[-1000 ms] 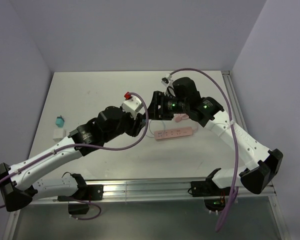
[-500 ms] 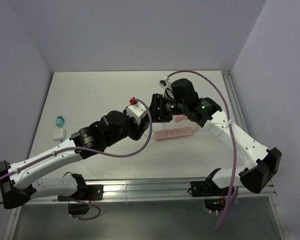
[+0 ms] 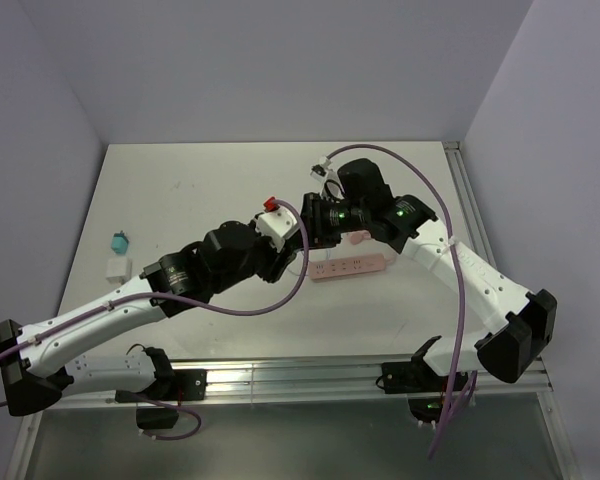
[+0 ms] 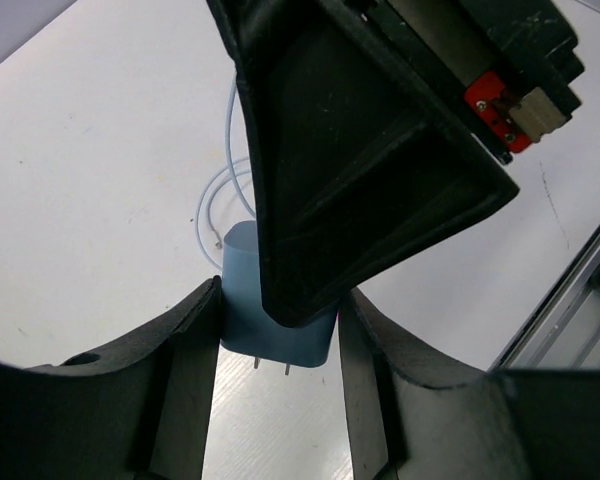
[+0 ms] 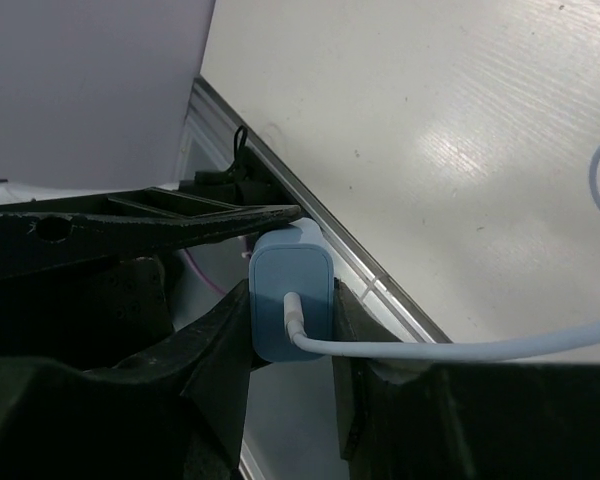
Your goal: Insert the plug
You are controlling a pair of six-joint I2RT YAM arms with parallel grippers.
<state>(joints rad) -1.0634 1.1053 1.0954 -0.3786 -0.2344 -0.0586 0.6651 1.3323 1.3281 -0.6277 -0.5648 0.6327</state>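
Meeting over the left end of the pink power strip (image 3: 348,267), both arms hold one thing: the plug (image 4: 270,342), a small blue block. We see the left gripper (image 4: 280,305) clamped on it, a finger pressed to each side, with two bare metal prongs (image 4: 285,367) sticking out of its lower face. The right gripper (image 5: 290,300) is clamped on it too, across the other pair of faces, and a white cable (image 5: 460,348) runs out of the plug's back face and off to the side. From above, the plug is hidden under the wrists. Well apart, near the left edge of the table (image 3: 200,190), a small teal piece (image 3: 120,241) sits just beside a white block (image 3: 117,266).
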